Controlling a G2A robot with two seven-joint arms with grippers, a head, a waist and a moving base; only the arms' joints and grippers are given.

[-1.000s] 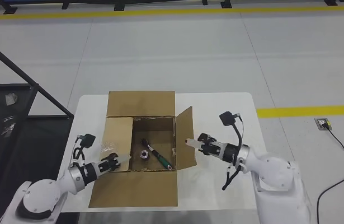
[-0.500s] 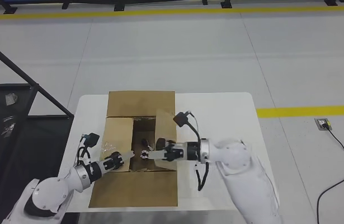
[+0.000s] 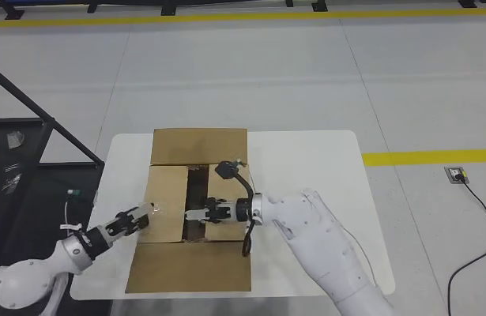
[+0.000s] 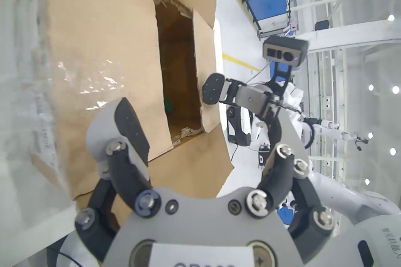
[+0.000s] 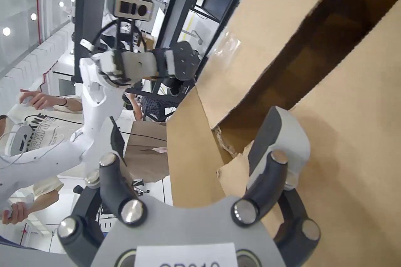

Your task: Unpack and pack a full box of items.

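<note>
Over the table (image 3: pixel 322 158), right pincer (image 3: pixel 194 213) has folded box flap (image 5: pixel 344 155) inward.

Grey floor (image 3: pixel 227 71), yellow line (image 3: pixel 227 16) (far side), black frame (image 3: pixel 69 163)

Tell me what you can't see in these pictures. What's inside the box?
- Inside the box: in the top view the flaps and the right claw cover it, so only a dark gap shows.
- A green bit inside, in the left wrist view: too small to name.
- The left claw in the top view: too small to tell whether it touches the flap.
</note>
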